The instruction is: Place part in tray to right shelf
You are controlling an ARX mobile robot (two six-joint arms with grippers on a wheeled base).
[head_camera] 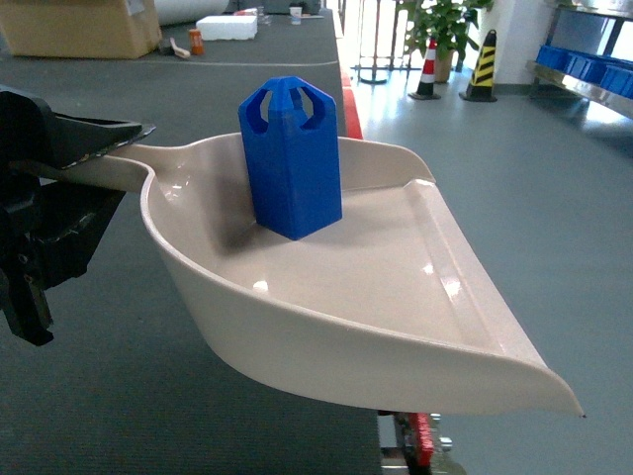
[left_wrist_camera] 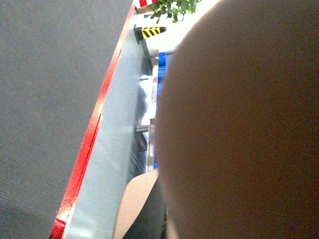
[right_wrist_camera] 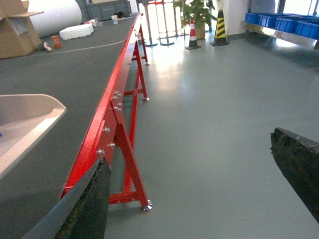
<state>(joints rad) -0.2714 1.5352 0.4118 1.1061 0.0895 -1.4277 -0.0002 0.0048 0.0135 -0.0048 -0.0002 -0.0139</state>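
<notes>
Carrying stage, by judgement: tray (head_camera: 326, 317) held aloft by its handle, lip jutting past the red-framed table (right_wrist_camera: 107, 122) edge toward open floor. Left gripper (head_camera: 74, 158) clamped on the handle at the near left, jaws pressed against it from above and below; a grip this far back likely chosen to keep the scoop level. Part (head_camera: 291, 158) standing upright on the tray floor, toward the rear wall, well back from the open lip, so less apt to slide off in transit. Right gripper (right_wrist_camera: 199, 194) spread wide, holding nothing, hanging off the table side over the grey floor. Left wrist view mostly blocked by a blurred beige surface. Further off: traffic cone (head_camera: 428, 69), potted plant (head_camera: 440, 25). Right shelf (head_camera: 584, 79) with blue crates (head_camera: 588, 64) at far right, well apart from the tray; delivery not yet made.
</notes>
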